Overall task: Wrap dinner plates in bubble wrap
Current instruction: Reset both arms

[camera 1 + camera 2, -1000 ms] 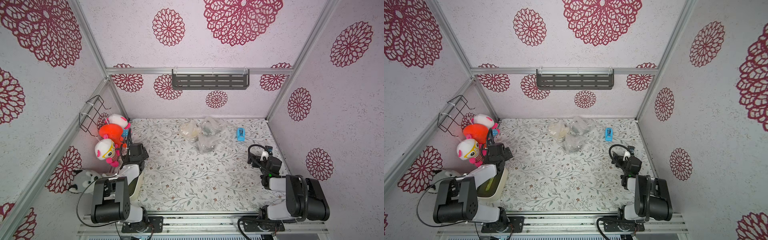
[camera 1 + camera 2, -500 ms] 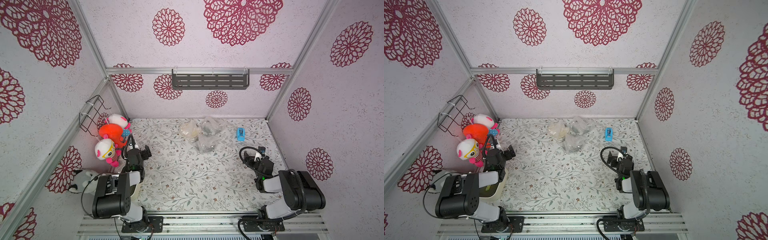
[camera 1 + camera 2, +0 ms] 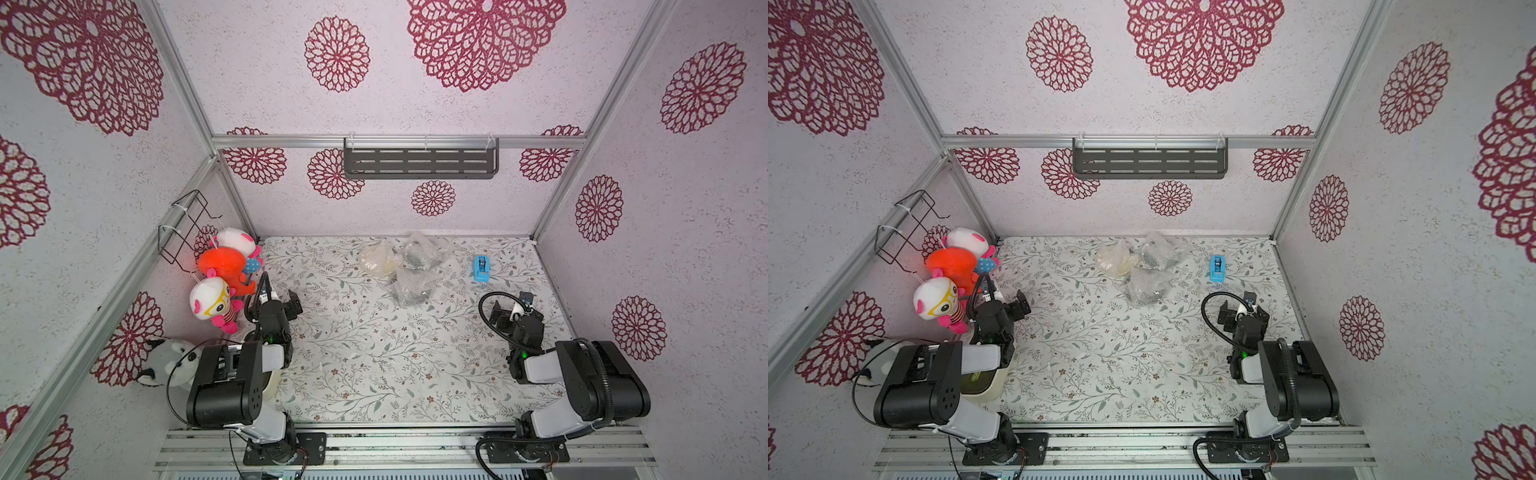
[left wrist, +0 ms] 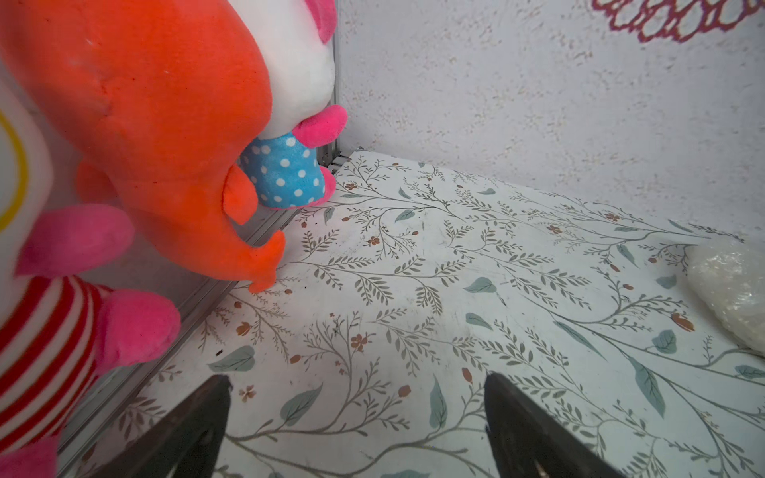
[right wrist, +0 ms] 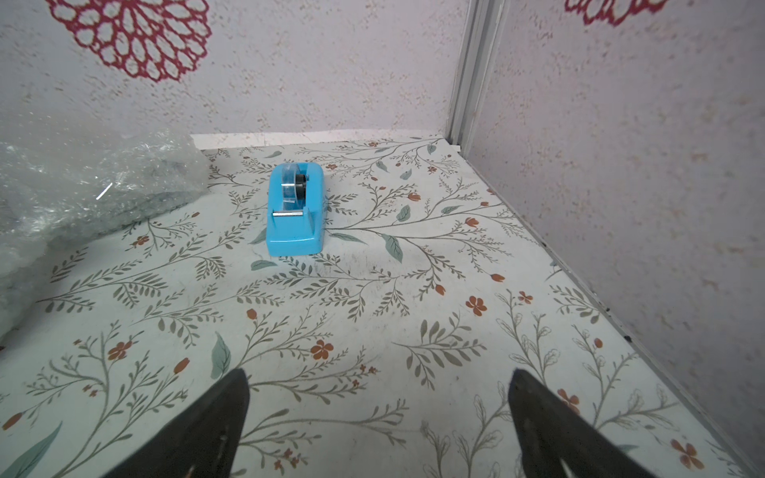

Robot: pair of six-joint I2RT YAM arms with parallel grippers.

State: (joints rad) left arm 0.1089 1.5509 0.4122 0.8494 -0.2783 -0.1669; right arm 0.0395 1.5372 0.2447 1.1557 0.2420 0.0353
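A cream plate (image 3: 376,261) and two darker plates (image 3: 409,289) lie touching, each bundled in crinkly bubble wrap (image 3: 432,249), near the back wall (image 3: 374,212).

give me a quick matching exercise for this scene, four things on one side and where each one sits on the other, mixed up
Things:
1. tape dispenser
2. slotted shelf
3. wire basket
4. bubble wrap bundles

Places:
a. fixed to the back wall
b. fixed to the side wall, by the plush toys
c. huddled together at the far middle of the table
d. standing alone on the table, bright blue

Pairs: 1-d, 2-a, 3-b, 4-c
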